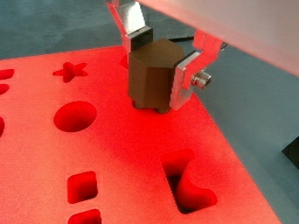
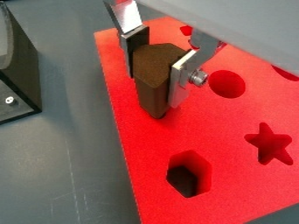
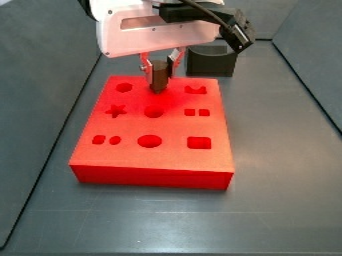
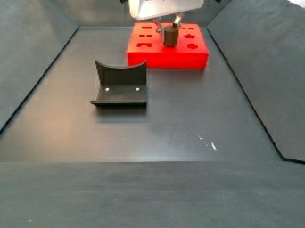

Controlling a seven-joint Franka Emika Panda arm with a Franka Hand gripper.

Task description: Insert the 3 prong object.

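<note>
- Gripper [image 1: 163, 77] hangs over the red block [image 1: 70, 149], and its silver fingers [image 1: 187, 74] are clamped on the brown peg [image 1: 152, 79], one plate on each side of it.
- Both wrist views show the peg [image 2: 155, 74] upright between the plates, with its lower end sticking out below them.
- That lower end sits right at the block's top face in a wrist view, at the cutout for its prongs; whether it actually touches, I cannot tell.
- Red block [image 3: 154, 135] is full of shaped holes: a star [image 1: 73, 71], a round hole [image 1: 75, 115], a small rectangular slot [image 1: 82, 185] and an irregular lobed opening [image 1: 184, 179].
- In a wrist view a six-sided hole [image 2: 187, 171] shows near the block's edge, with a star [image 2: 270, 143] and a round hole [image 2: 226, 83] further in. Every hole in view is open, nothing sitting in any of them.
- In a side view the block [image 4: 169, 49] lies toward the worktop's far edge, with the gripper [image 4: 170, 27] and peg [image 4: 169, 34] above it.
- Fixture [image 4: 119, 85], a dark curved bracket on a plate, stands well apart from the block, nearer the middle of the worktop [image 4: 155, 134] and toward its left edge.
- Nothing stands between the peg and the block's top.
- Peg itself [image 3: 162, 74]: dark brown, wood-coloured, faceted along its sides, narrow and much smaller than the block.
</note>
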